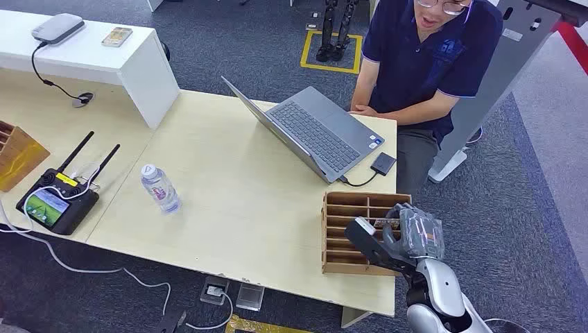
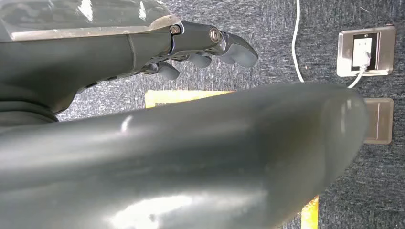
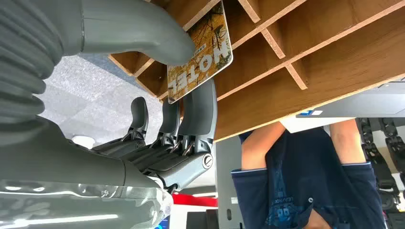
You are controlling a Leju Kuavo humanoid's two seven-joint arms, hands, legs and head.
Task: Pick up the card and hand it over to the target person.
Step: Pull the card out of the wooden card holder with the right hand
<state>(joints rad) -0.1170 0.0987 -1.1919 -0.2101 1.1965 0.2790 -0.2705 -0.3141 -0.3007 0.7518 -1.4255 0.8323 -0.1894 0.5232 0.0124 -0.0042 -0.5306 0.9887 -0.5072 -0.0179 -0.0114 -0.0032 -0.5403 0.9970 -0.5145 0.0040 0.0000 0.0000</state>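
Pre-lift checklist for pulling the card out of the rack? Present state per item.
1. Card pinched: ok. The right hand holds the card between thumb and fingers.
2. Card free of the wooden rack: not ok. Its far end sits among the dividers.
3. Target present: ok. The person sits at the table's far side, beside the laptop.
4. Person's hand ready to receive: not ok. It rests at the table edge, not held out.
5. Path from rack to person: cannot tell. The laptop and its small adapter lie close by.
6. Left hand out of the way: ok. It hangs over the floor, holding nothing.
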